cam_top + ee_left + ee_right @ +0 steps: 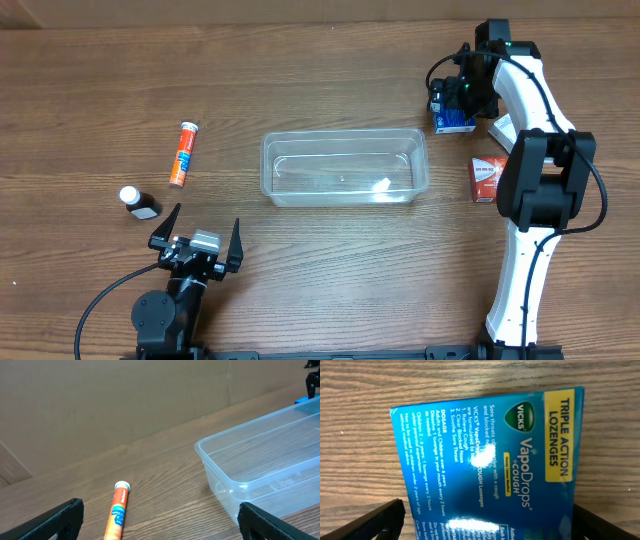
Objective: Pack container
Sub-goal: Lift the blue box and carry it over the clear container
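The clear plastic container (345, 168) sits empty mid-table; it also shows in the left wrist view (260, 460). My right gripper (455, 98) is open, directly over a blue VapoDrops box (455, 122), its fingers on either side of the box (490, 460) without closing on it. My left gripper (198, 240) is open and empty near the front left. An orange tube (184, 153) lies left of the container, ahead of the left gripper (119, 510). A small dark bottle with a white cap (139, 202) lies further left.
A red and white box (486, 180) lies right of the container beside the right arm. A white box (503, 128) is partly hidden behind that arm. A cardboard wall (125, 400) stands beyond the table's far edge.
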You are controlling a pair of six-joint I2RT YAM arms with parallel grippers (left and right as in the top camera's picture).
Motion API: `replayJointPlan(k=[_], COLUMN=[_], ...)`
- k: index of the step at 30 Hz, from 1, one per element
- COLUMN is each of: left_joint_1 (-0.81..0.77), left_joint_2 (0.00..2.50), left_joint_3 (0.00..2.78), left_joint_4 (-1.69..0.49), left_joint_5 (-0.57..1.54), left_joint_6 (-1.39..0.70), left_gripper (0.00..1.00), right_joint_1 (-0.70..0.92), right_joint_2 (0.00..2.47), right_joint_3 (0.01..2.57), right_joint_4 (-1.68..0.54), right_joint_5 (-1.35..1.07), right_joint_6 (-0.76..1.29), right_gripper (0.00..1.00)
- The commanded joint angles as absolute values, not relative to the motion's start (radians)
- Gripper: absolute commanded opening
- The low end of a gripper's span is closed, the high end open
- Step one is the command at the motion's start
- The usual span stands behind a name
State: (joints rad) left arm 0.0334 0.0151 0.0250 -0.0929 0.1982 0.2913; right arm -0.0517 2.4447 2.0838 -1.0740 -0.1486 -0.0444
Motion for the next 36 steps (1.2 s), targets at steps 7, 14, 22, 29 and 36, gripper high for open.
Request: replayJointPlan(k=[7,14,22,29,36], left_joint_1=[0.039,0.039,0.039,0.039,0.039], left_joint_2=[0.006,0.006,0.006,0.006,0.006], left_joint_3=[0.020,0.020,0.020,0.020,0.020], left_joint_4=[-0.092,-0.092,-0.092,-0.092,-0.092], left_joint_5=[0.203,0.203,0.203,0.203,0.203], left_joint_6=[0.284,0.284,0.284,0.284,0.284], left_gripper=[1.00,1.00,1.00,1.00,1.00], right_joint_1=[-0.039,-0.039,-0.039,-0.036,0.052], right_joint_2=[2.454,2.454,2.445,2.398,2.354], right_joint_3=[2.080,2.080,2.133,2.384,2.692], right_joint_4=[-1.080,-1.093,-1.159,-1.415,-1.694], right_joint_5=[0.036,0.043,0.022,0.021,-0.170], right_joint_6=[-0.059,-0.057,-0.031,-0.014,0.009], right_gripper=[0.98,0.84,0.76,0.77,0.78])
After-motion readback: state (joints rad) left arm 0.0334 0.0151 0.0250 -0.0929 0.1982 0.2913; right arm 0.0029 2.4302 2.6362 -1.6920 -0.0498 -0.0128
